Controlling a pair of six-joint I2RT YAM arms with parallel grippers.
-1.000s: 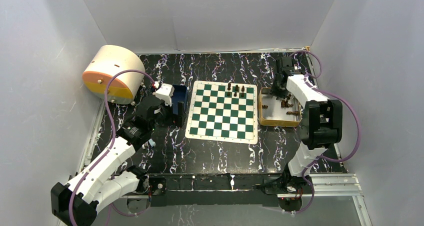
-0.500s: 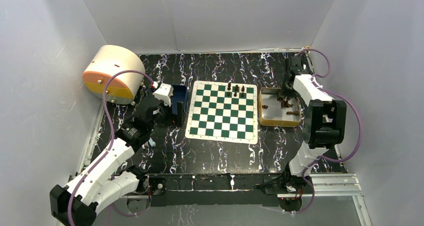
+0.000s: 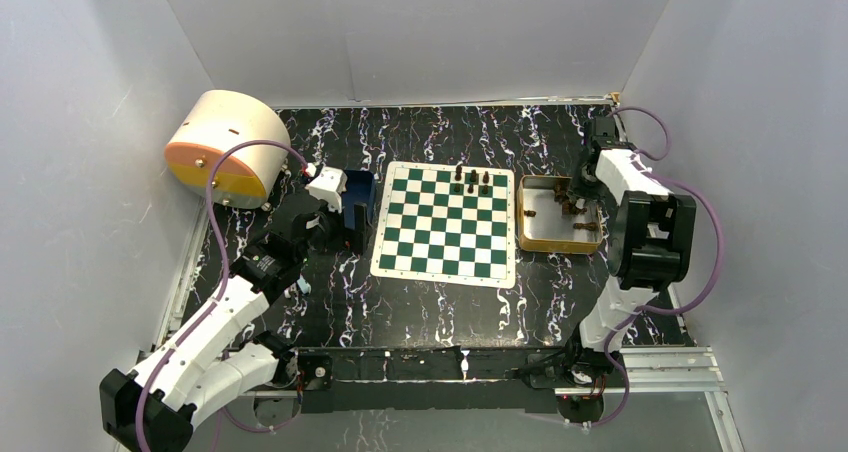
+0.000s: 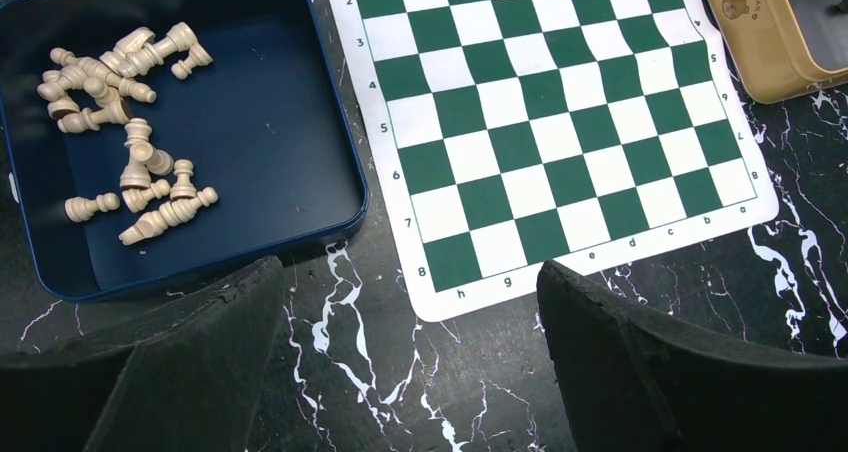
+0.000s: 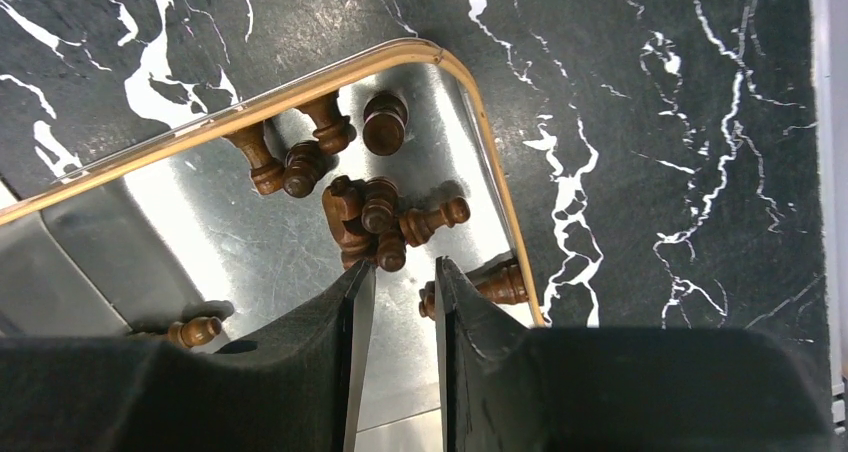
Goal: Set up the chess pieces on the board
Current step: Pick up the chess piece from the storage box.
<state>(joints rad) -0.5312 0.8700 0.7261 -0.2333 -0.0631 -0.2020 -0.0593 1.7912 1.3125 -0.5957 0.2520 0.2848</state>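
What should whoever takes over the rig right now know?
Left pincer: wide open, empty, above the table between blue square tray and green-and-white checked board mat.
Right pincer: narrowly parted, nothing between, over dark brown chess pieces in the gold tin tray.
Done: few dark pieces stand on the board's far edge.
To do: remaining dark pieces, all cream pieces in blue tray.

Top external: fixed high, behind arm bases; faces down and forward; far; covers whole table, board [image 3: 445, 222] at centre.
Left wrist: left of board; faces down; medium range; frames blue tray [image 4: 260, 122], most of board, gold tin [image 4: 765, 67] corner.
Right wrist: close; straight down on tin corner, chess pieces [image 5: 375, 217].
Shared: tin in all three views; board, blue tray in top external and left wrist.
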